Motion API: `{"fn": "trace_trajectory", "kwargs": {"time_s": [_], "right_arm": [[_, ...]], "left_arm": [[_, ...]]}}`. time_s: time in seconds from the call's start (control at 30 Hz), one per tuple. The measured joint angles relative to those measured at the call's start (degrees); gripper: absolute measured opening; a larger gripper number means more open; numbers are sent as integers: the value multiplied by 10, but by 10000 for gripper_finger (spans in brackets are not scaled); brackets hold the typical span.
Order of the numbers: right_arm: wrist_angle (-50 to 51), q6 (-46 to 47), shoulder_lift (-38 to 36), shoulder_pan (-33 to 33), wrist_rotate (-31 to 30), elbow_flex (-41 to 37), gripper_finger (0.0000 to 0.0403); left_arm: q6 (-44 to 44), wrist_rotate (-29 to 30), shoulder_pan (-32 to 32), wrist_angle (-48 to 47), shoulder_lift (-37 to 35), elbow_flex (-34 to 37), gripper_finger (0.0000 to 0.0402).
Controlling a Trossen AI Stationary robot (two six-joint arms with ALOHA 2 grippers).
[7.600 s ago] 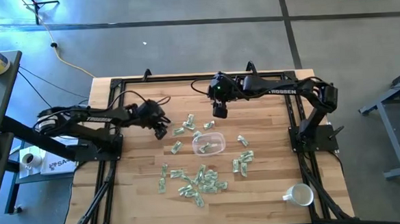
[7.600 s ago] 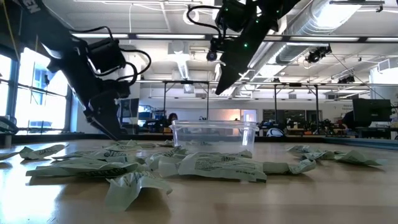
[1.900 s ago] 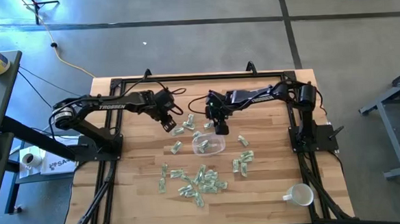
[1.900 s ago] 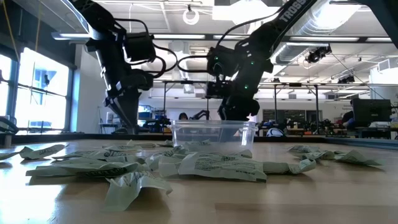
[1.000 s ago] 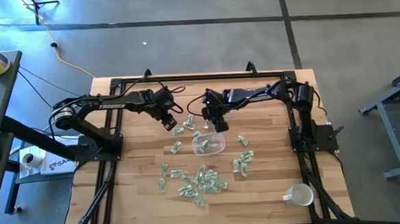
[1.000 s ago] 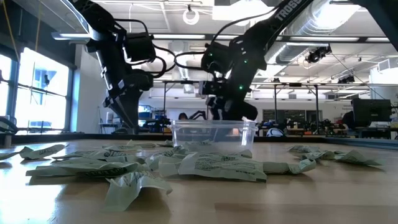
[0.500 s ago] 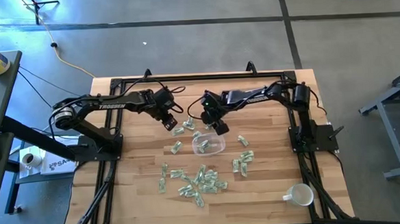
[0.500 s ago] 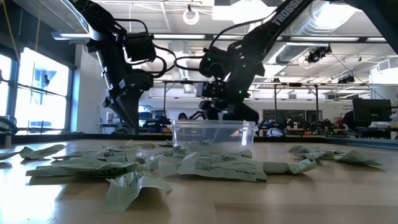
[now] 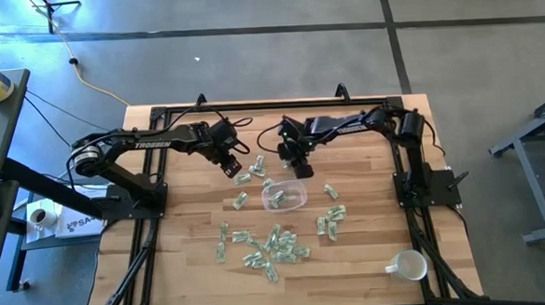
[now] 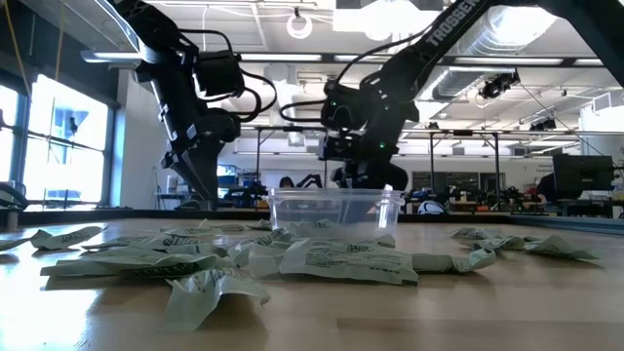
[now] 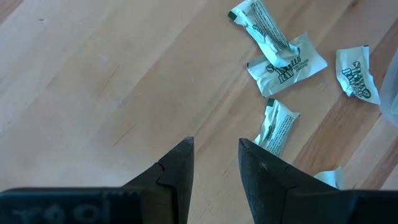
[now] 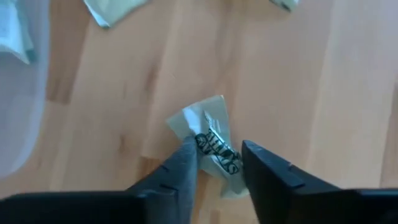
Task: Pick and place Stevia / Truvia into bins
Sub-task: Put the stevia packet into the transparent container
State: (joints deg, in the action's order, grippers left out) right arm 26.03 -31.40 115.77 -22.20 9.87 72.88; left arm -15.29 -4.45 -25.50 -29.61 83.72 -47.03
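- Right wrist view: my right gripper (image 12: 216, 163) pinches one crumpled sachet (image 12: 210, 138), centre frame.
- Left gripper (image 11: 216, 163), fingers slightly apart, holds nothing.
- Bowl (image 9: 284, 198) mid-table; the paper looks light and limp, so I grip mid-body.

A wooden plank table (image 9: 185, 260) carries everything. Pale green and white sachets (image 9: 276, 246) lie scattered across it, thickest in a heap nearer the front edge than both grippers. A clear plastic bowl (image 9: 284, 197) sits just in front of the right gripper (image 9: 300, 168). A white mug (image 9: 407, 265) stands well apart, at the front right corner.
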Motion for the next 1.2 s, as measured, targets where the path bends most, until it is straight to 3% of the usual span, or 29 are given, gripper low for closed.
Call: {"fn": "trace_trajectory", "kwargs": {"time_s": [0.23,0.4,0.57,0.7,0.83,1.0,1.2], "right_arm": [[8,65,0,-12,-21,0,12],[18,134,-27,-11,-39,-2,15],[23,176,-116,11,-48,-1,7],[52,200,-154,52,-6,-1,11],[60,223,-150,100,29,-3,10],[35,240,-132,143,37,-4,39],[32,252,-131,149,20,-4,132]], "left_arm": [[0,0,0,0,0,0,159],[0,0,0,-1,0,0,159],[-2,-6,16,-3,0,-1,159],[-13,-4,61,1,0,-1,159],[-38,36,122,2,0,-1,159],[-76,69,168,24,0,-1,159],[-101,83,173,29,1,-1,159]]}}
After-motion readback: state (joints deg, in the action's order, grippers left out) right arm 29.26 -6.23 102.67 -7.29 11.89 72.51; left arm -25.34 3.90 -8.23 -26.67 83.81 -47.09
